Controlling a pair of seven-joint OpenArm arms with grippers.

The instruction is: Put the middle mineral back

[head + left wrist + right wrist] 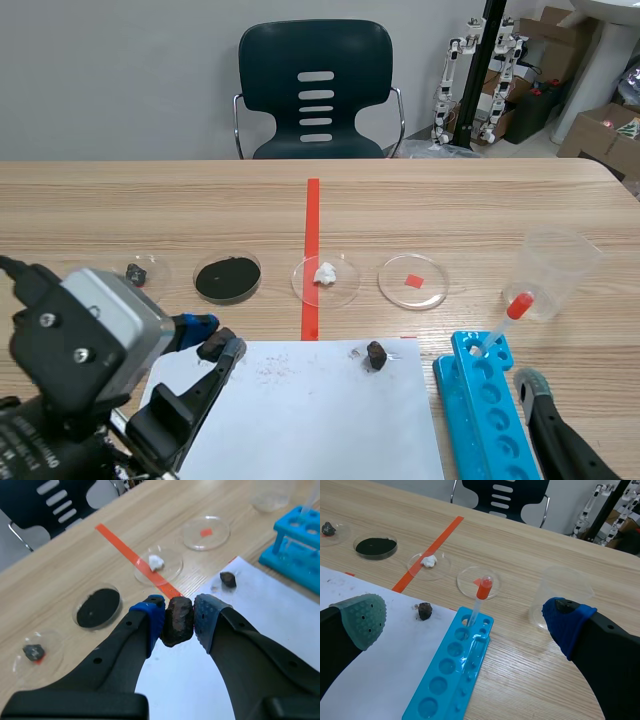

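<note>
1. Left tool [178, 616] is pinching a dark brown mineral [178, 626] between its pads, held over the far left corner of the white sheet [310, 420].
2. Right tool [465, 620] is spread wide with nothing between the fingers, low by the blue tube rack [451, 677].
3. Second dark mineral [375, 355] lies on the sheet, near its far edge.
4. Beyond the sheet is a row of petri dishes on the desk [450, 200], from the left arm's side: grey stone dish [137, 271], black powder dish [228, 277], white lump dish [325, 279], red square dish [412, 281].
5. Red-bulb pipette [506, 318] stands tilted in the rack's far end.
6. Clear cup [560, 272] is just beyond it.
</note>
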